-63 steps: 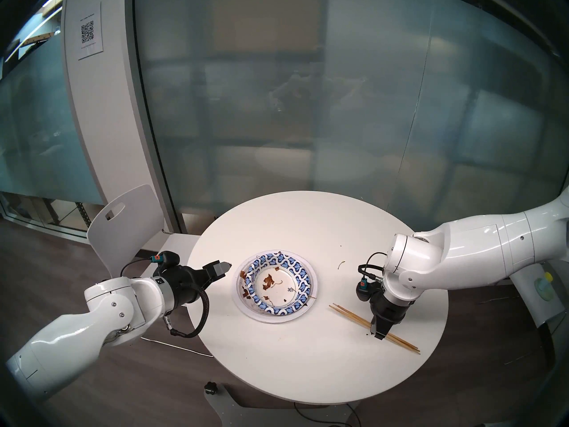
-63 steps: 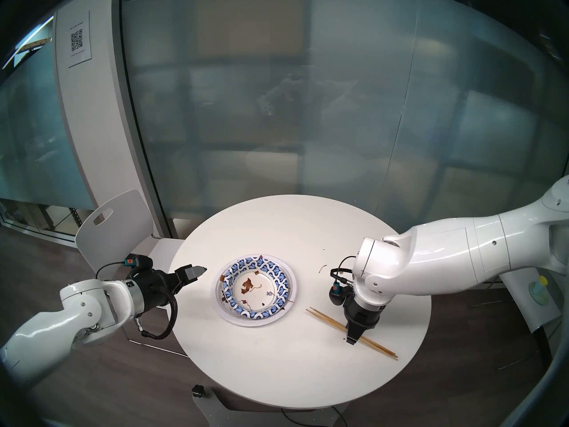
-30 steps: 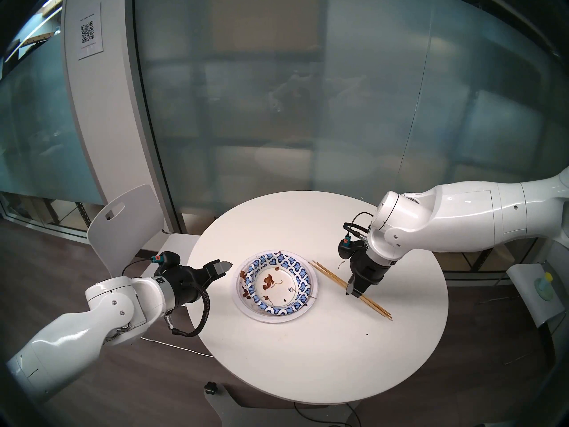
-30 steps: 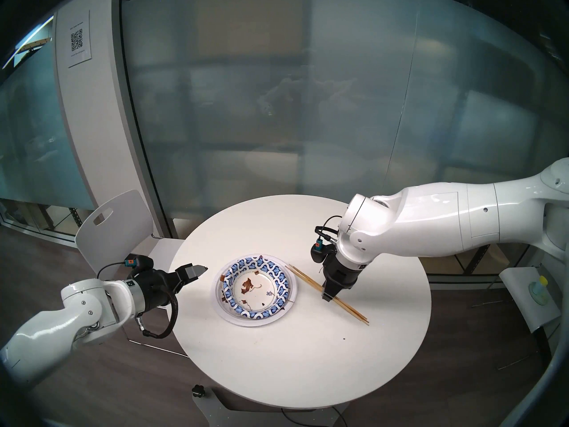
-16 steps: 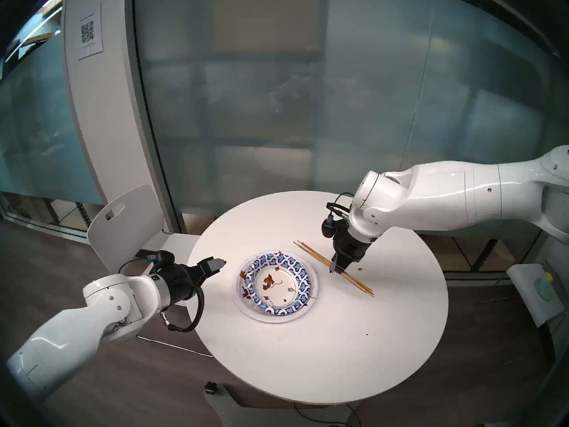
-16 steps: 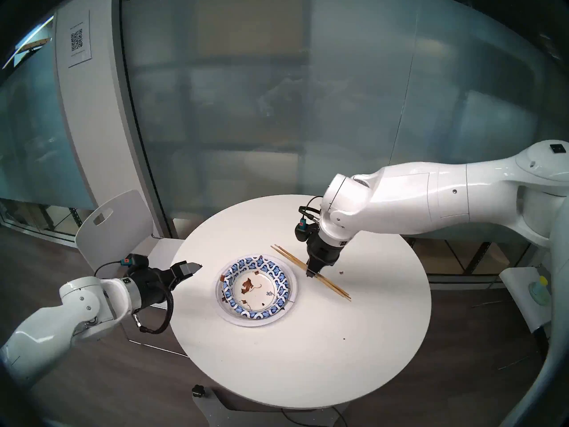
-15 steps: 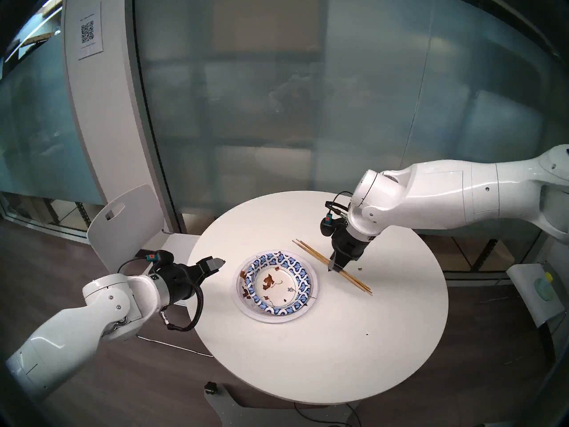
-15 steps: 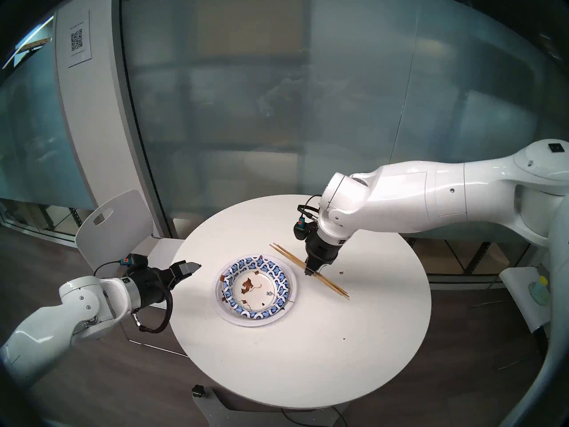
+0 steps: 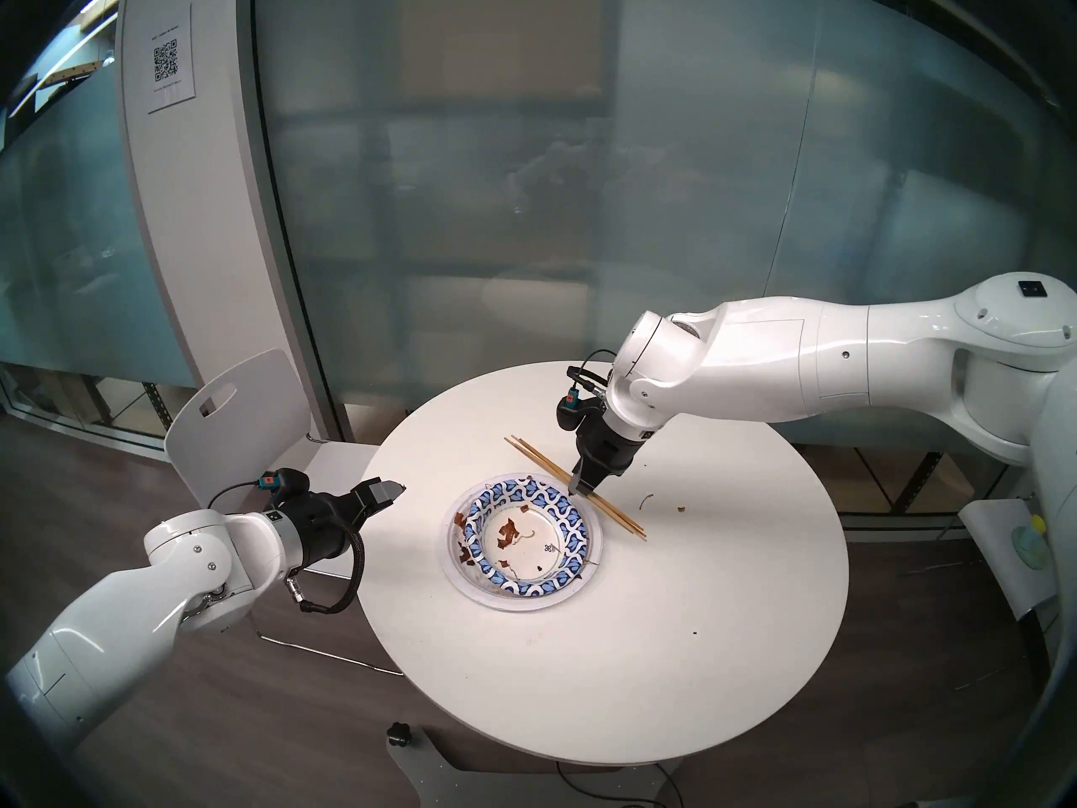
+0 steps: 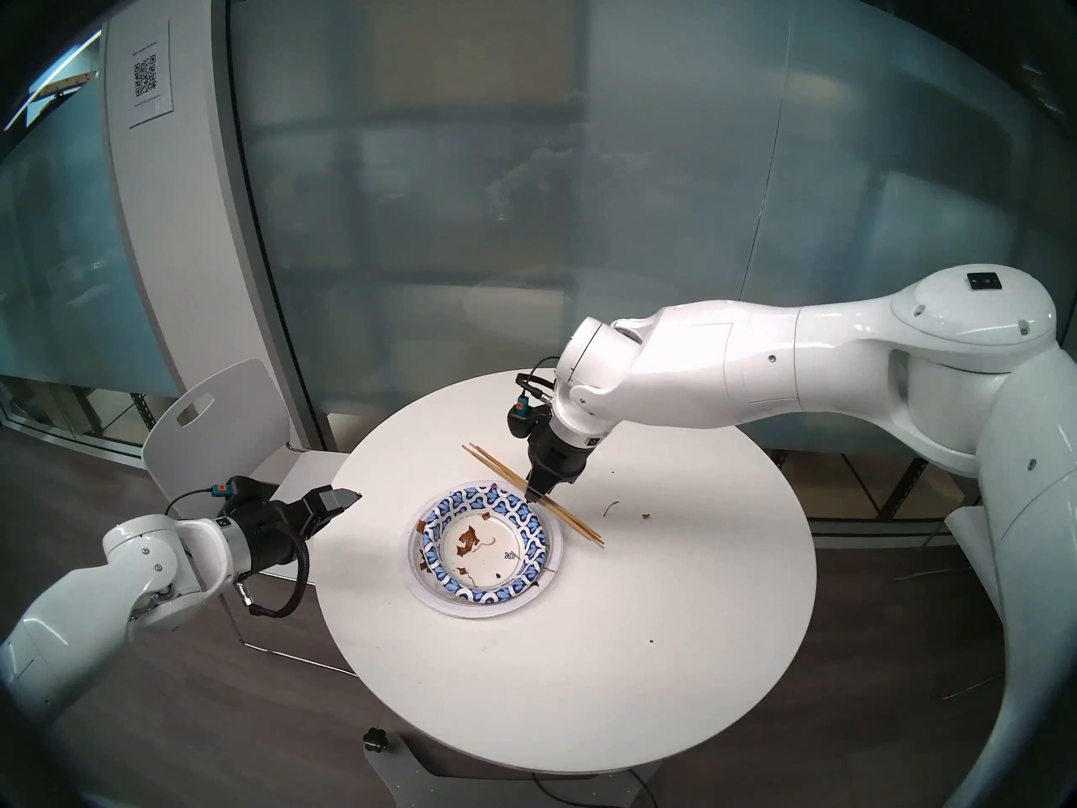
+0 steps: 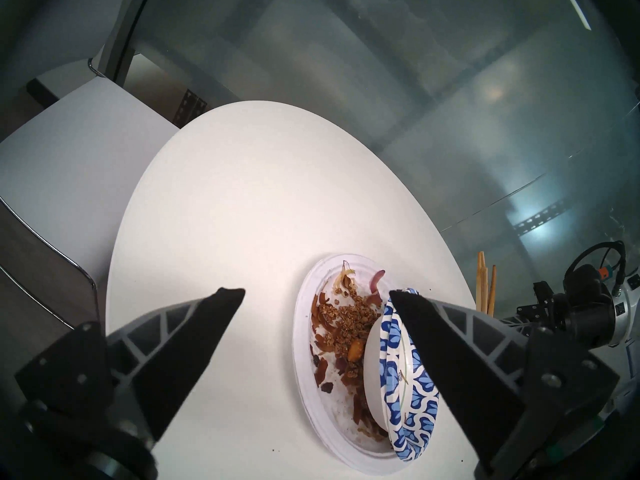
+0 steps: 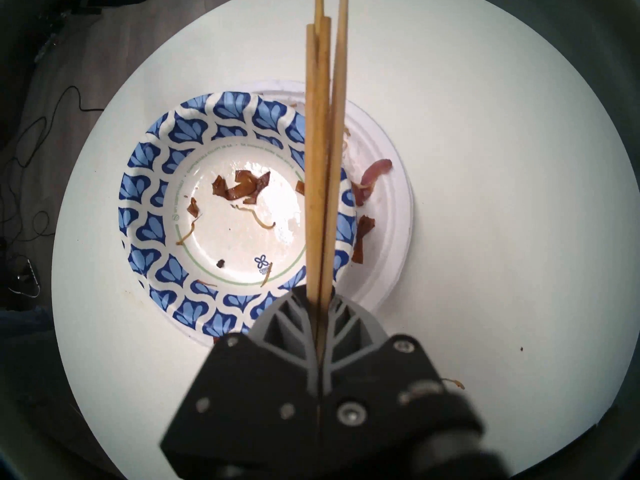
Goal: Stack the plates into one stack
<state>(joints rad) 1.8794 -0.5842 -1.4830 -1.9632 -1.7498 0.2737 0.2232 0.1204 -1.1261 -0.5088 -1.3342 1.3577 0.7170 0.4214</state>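
Wooden chopsticks (image 12: 320, 150) pinched in right hand (image 9: 583, 487) over stack (image 9: 524, 538) rim, left hand (image 9: 389, 491) wide at table (image 9: 699, 643) edge

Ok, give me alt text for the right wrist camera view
The right end effector is shut on a bundle of wooden chopsticks, held above a blue-patterned paper plate with food scraps, which sits on a white plate on a round white table.

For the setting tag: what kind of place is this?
Probably an office break or meeting area: a round white table, a white chair, frosted glass walls and a posted QR code sheet.
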